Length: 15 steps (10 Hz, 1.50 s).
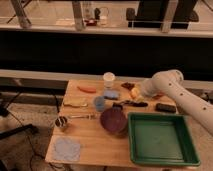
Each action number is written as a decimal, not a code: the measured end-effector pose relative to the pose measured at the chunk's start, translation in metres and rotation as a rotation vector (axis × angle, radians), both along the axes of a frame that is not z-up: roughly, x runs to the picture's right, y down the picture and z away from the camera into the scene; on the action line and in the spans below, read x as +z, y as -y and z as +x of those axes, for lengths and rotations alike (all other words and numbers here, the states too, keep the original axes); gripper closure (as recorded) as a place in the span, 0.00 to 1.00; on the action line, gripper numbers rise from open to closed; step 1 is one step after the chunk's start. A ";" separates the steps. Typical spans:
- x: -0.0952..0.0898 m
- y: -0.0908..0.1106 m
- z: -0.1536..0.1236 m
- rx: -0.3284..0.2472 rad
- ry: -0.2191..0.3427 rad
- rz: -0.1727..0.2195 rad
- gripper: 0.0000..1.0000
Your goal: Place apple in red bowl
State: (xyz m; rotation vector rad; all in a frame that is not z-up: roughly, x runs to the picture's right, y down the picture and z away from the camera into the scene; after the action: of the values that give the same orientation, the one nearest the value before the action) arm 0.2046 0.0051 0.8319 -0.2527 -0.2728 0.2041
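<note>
The pale yellow end of my gripper is above the wooden table [95, 140] near the back, right of centre. My gripper [140, 91] is at the end of the white arm. The arm comes in from the right and covers most of the red bowl. Only an orange-red sliver of the red bowl [159, 96] shows under the arm, just right of my gripper's yellow end.
A dark maroon dish [114, 120] sits mid-table with a green tray [160, 137] to its right. An orange carrot-like piece [86, 89], a white cup [108, 79], a blue cup [99, 103], a black utensil [131, 104], a metal cup [61, 122] and a blue cloth [67, 148] lie around.
</note>
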 end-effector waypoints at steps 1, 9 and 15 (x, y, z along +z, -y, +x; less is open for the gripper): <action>0.007 0.008 0.007 0.002 -0.006 0.001 1.00; 0.060 0.050 0.097 0.081 -0.129 0.023 1.00; 0.100 0.061 0.093 0.018 -0.215 0.090 1.00</action>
State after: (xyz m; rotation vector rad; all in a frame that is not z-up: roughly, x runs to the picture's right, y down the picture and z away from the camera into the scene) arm 0.2974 -0.0557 0.9316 -0.1374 -0.0713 0.2341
